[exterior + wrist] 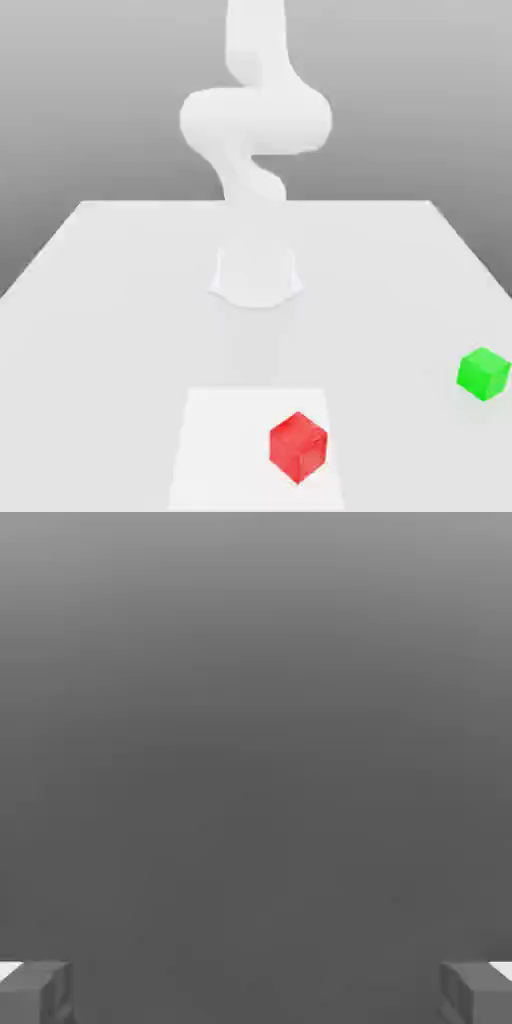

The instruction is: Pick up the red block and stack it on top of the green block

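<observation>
The red block (pixel 298 446) sits on the table (pixel 110 300) at the near edge of the exterior view, untouched, with the green block (pixel 485 374) well apart toward that view's right. I judge I'm at the very start: the reach for red hasn't begun. My gripper (pixel 256 992) stands spread wide with nothing between its fingertips (pixel 35 990), and neither block lies near them. Next I need to bring the fingers down astride red, faces squared, before closing.
</observation>
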Controlling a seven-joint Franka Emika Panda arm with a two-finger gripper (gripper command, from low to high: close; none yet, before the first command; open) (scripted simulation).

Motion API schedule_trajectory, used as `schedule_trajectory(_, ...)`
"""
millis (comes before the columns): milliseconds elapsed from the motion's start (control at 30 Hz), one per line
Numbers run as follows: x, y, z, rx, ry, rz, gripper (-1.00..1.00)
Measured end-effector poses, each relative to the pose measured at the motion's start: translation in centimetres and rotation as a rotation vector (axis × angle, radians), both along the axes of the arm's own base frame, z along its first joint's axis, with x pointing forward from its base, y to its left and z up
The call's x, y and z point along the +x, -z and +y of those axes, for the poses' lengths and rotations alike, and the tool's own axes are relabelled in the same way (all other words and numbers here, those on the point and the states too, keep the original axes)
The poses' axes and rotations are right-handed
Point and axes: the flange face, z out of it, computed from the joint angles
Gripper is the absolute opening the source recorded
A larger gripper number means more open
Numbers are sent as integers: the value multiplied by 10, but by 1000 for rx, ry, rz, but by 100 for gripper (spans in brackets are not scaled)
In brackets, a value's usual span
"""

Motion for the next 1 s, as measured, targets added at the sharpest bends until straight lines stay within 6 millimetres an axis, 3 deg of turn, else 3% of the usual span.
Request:
schedule_trajectory(167, 55, 99, 11, 102, 135, 163, 0)
schedule_trajectory(367, 87, 223, 24, 192, 313, 349, 0)
schedule_trajectory(533, 87, 327, 34, 240, 475, 499, 0)
schedule_trajectory(700, 63, 426, 44, 264, 647, 641, 0)
schedule_trajectory(900, 53, 506, 46, 267, 709, 686, 0)
schedule_trajectory(933, 52, 516, 46, 267, 709, 686, -100)
schedule_trajectory(1000, 52, 516, 46, 267, 709, 686, -100)
